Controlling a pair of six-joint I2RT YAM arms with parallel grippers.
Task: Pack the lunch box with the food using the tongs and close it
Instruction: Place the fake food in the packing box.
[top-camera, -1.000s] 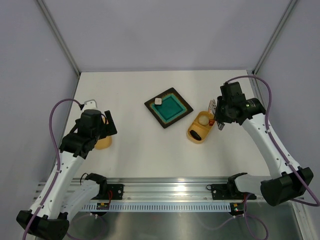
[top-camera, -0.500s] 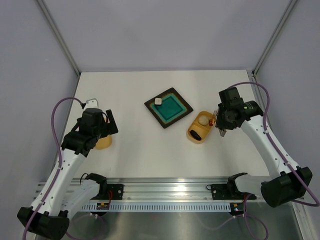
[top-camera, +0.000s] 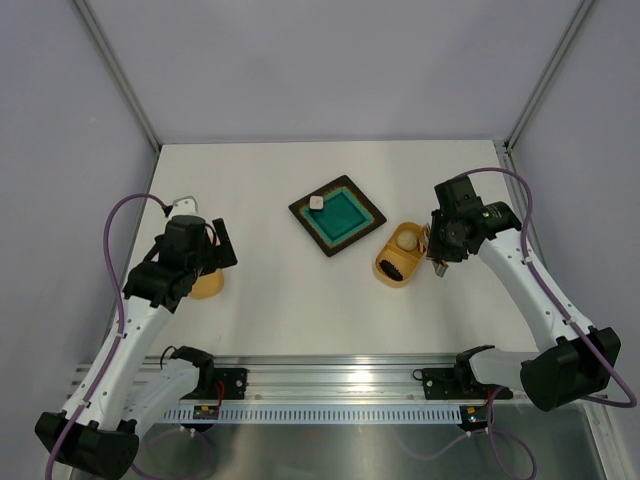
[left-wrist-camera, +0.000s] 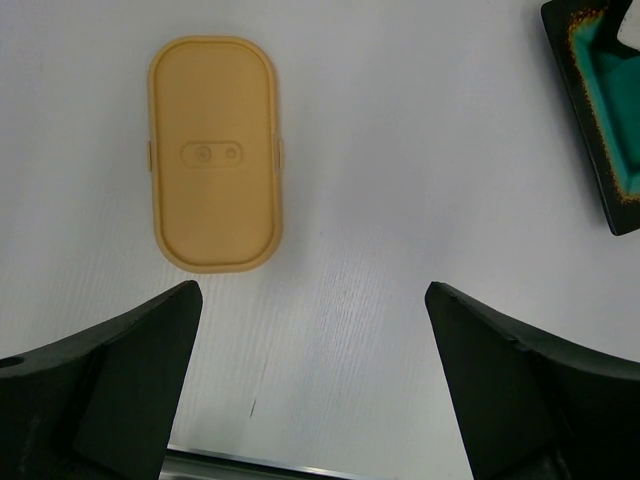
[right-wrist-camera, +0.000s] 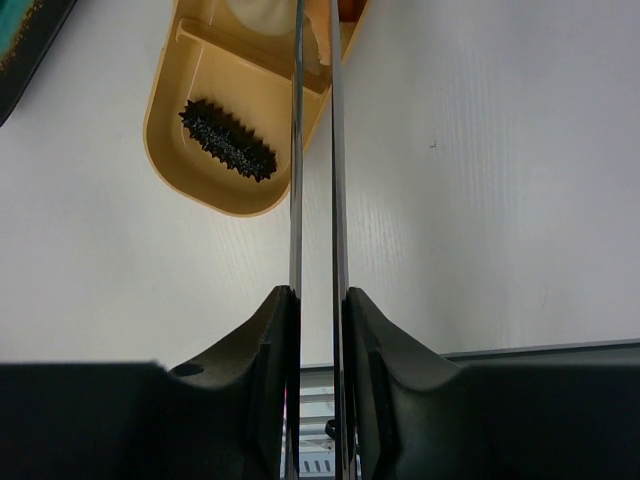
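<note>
The yellow-orange lunch box (top-camera: 384, 263) lies right of the plate, its rim (right-wrist-camera: 160, 150) at the top left of the right wrist view. A spiky dark piece (right-wrist-camera: 228, 140) sits in its near compartment. A beige ball (right-wrist-camera: 262, 15) lies beyond the divider, and a reddish bit (right-wrist-camera: 347, 8) shows at the top edge. My right gripper (right-wrist-camera: 318, 292) (top-camera: 440, 250) is shut on the silver tongs (right-wrist-camera: 297, 150), whose two arms run close together up over the box's right side; their tips are out of view. My left gripper (left-wrist-camera: 312, 300) (top-camera: 215, 250) hangs open above bare table, near the lid.
The matching lid (left-wrist-camera: 214, 153) lies flat on the table at the left. The teal dark-rimmed plate (top-camera: 337, 215) sits mid-table with a white cube (top-camera: 316, 202) on its far-left corner. A rail runs along the near table edge (top-camera: 330, 375).
My right gripper has moved with the tongs a little nearer and lower. The left arm has barely shifted.
</note>
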